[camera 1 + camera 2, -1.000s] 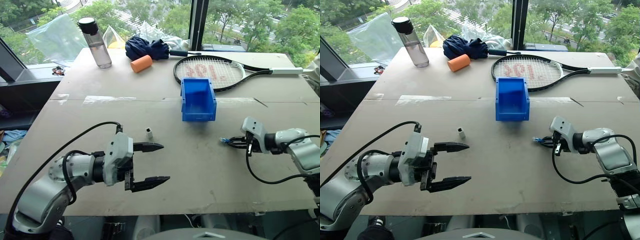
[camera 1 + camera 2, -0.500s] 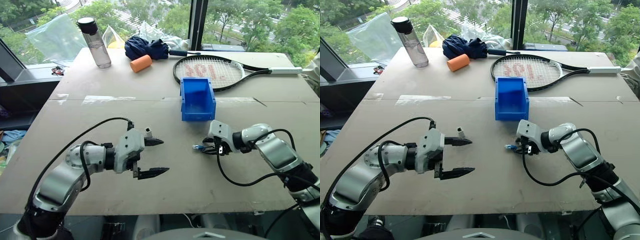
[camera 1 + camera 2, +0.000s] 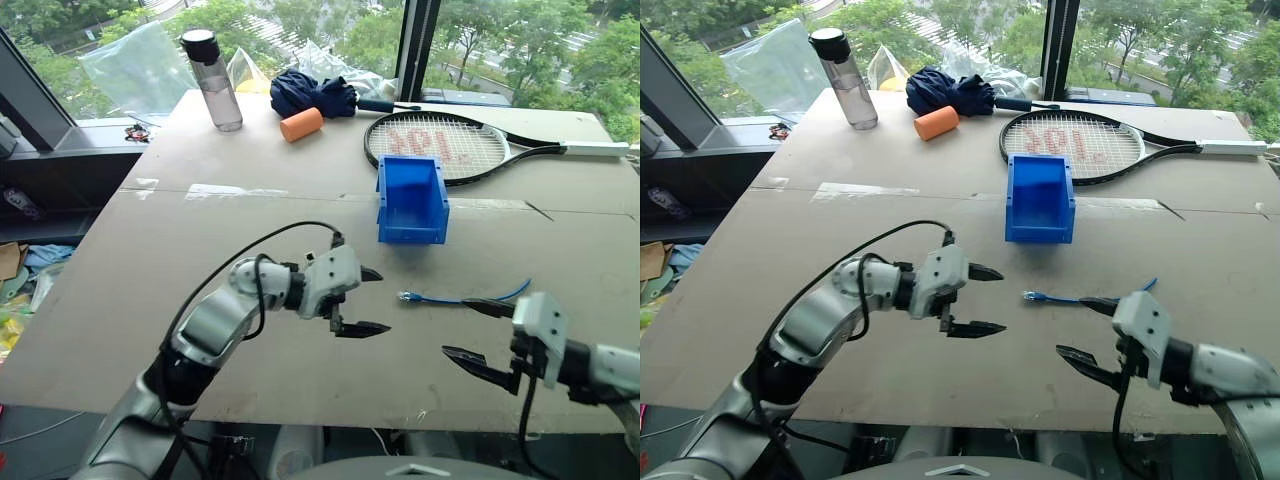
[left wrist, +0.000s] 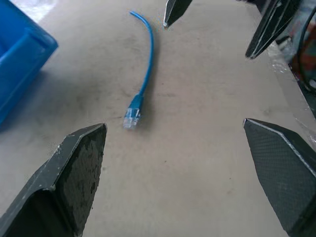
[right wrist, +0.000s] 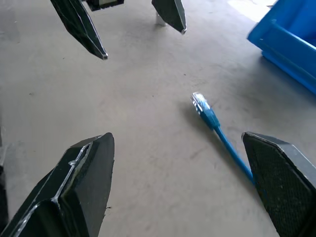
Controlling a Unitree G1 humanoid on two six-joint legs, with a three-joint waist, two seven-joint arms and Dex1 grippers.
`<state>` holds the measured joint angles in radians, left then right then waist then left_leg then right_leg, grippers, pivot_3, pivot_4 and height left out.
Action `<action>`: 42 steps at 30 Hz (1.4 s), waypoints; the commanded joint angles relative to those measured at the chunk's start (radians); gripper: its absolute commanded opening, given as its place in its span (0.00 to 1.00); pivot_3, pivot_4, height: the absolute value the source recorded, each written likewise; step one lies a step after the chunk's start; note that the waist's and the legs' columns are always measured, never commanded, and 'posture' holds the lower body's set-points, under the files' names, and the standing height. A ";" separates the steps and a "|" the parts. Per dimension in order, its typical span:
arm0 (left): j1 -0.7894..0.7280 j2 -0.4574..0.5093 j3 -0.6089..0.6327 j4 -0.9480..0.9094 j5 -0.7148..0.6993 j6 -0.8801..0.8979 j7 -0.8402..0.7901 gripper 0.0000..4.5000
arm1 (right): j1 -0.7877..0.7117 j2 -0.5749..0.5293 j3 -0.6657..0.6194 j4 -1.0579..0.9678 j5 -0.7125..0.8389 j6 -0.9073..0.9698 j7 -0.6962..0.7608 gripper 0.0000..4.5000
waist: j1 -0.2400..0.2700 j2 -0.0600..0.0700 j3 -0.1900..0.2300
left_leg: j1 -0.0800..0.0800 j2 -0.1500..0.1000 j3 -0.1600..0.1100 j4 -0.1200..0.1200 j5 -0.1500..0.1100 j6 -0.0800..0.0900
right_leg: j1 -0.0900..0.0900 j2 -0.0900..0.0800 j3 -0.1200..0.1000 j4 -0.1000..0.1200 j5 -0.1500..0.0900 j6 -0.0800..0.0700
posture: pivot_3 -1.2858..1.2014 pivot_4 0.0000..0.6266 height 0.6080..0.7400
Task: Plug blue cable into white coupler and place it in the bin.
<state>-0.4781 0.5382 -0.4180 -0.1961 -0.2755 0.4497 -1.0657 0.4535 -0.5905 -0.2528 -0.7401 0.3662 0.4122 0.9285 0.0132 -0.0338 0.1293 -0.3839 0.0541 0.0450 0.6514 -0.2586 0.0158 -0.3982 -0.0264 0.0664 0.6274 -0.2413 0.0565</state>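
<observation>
Released by the right gripper, which has pulled back with fingers spread, the cable lies free on the table near the bin, left gripper spread facing it.

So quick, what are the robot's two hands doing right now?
Left gripper: open, holding nothing.
Right gripper: open, holding nothing; the blue cable lies on the table.
</observation>
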 commanded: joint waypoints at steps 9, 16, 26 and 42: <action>-0.198 -0.165 -0.149 0.425 0.205 -0.151 -0.052 0.77 | 0.215 0.101 -0.009 -0.236 -0.028 -0.010 -0.233 0.94 | -0.024 0.001 -0.001 | 0.002 0.000 -0.001 -0.002 0.000 0.000 | 0.001 0.002 0.001 0.000 0.000 -0.001 | 0.52 0.24 1.00; -0.192 -0.155 -0.144 0.473 0.231 -0.212 -0.117 0.08 | 0.217 0.117 0.026 -0.238 -0.010 0.007 -0.293 0.94 | -0.022 0.000 -0.001 | 0.001 0.000 -0.002 -0.002 0.000 0.000 | 0.001 0.001 0.000 -0.001 0.001 -0.003 | 0.52 0.24 1.00; -0.180 -0.149 0.182 0.197 -0.353 0.528 -0.212 0.01 | 0.063 0.273 0.081 -0.197 0.513 0.237 -0.479 0.94 | -0.026 0.001 0.000 | -0.001 0.002 -0.004 -0.001 0.000 0.000 | 0.000 0.001 -0.002 0.000 0.001 -0.003 | 0.52 0.24 1.00; -0.177 -0.176 0.366 0.075 -0.651 0.806 -0.030 0.00 | -0.297 0.295 0.182 -0.087 0.979 0.234 -0.766 0.32 | -0.026 0.002 0.001 | -0.001 0.000 -0.012 -0.002 0.000 0.000 | 0.001 0.000 -0.005 0.000 0.002 -0.004 | 0.52 0.24 1.00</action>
<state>-0.6509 0.3664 -0.0756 -0.0832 -0.8937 1.2592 -1.1034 0.1675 -0.2887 -0.0694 -0.8135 1.3090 0.6641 0.1667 -0.0125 -0.0321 0.1298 -0.3853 0.0540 0.0333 0.6496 -0.2586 0.0160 -0.3973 -0.0262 0.0619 0.6270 -0.2395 0.0524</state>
